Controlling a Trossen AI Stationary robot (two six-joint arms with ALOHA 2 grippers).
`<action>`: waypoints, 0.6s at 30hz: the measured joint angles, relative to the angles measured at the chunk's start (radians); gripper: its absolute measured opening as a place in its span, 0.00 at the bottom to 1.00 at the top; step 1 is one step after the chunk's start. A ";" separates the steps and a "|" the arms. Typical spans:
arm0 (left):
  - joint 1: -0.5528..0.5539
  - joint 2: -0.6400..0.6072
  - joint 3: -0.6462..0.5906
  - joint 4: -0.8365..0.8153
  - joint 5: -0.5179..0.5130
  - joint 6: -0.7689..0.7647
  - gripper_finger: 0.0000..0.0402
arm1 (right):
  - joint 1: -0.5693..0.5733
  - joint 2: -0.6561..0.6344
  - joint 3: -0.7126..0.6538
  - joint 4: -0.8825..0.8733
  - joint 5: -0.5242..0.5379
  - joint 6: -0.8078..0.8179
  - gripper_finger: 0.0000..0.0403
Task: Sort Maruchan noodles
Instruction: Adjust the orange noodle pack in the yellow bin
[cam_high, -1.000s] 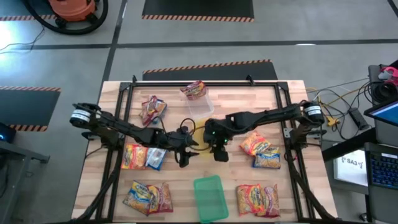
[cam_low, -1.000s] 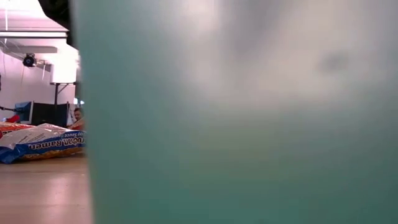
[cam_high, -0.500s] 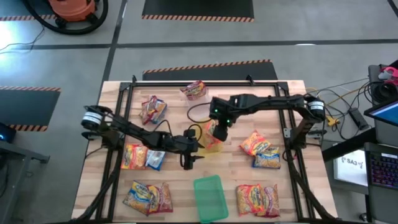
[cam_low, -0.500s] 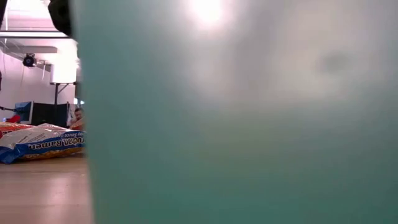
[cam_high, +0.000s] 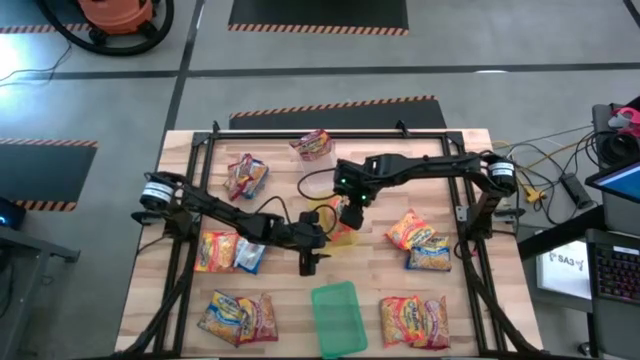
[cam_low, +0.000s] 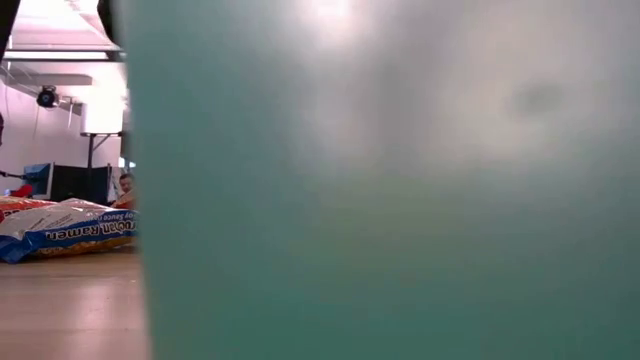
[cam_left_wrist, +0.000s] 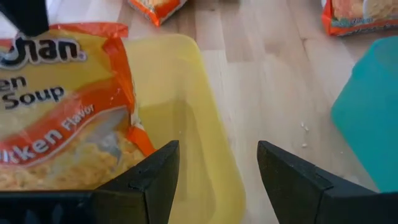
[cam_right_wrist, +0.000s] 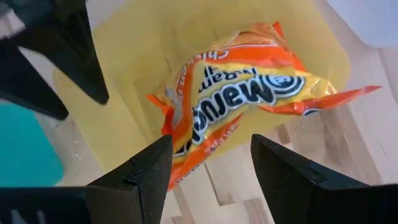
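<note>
An orange Maruchan noodle packet (cam_right_wrist: 242, 93) lies slanted in the yellow tray (cam_right_wrist: 118, 99) near the table's middle, one crimped end (cam_right_wrist: 348, 94) sticking out over the tray's rim. My right gripper (cam_right_wrist: 208, 180) hangs open just above it (cam_high: 349, 218), touching nothing. My left gripper (cam_high: 308, 266) is open at the tray's near side. Its fingers stand on either side of the tray's rim (cam_left_wrist: 217, 155), and I see no touch. The same packet (cam_left_wrist: 56, 106) shows in the left wrist view.
A green tray (cam_high: 338, 316) stands at the near edge and fills most of the low view (cam_low: 380, 200). A clear tray (cam_high: 322, 166) sits at the far middle, with a packet (cam_high: 312, 144) at its far end. Several more packets lie left (cam_high: 228, 252) and right (cam_high: 418, 240).
My right gripper has drawn back from the yellow tray's near side toward the table's far edge and rolled. The orange packet now shows lying in the tray. My left gripper has shifted a little toward the table's right and near edges, sinking slightly.
</note>
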 joint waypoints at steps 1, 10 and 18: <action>0.000 -0.003 0.000 -0.008 0.000 0.001 0.50 | 0.000 0.004 0.000 0.003 0.000 -0.001 0.52; 0.000 -0.006 0.000 -0.016 0.025 -0.001 0.42 | 0.000 0.046 0.000 0.036 0.001 -0.020 0.52; 0.000 -0.005 -0.001 -0.017 0.031 0.016 0.31 | 0.000 0.068 0.000 0.090 0.001 -0.046 0.51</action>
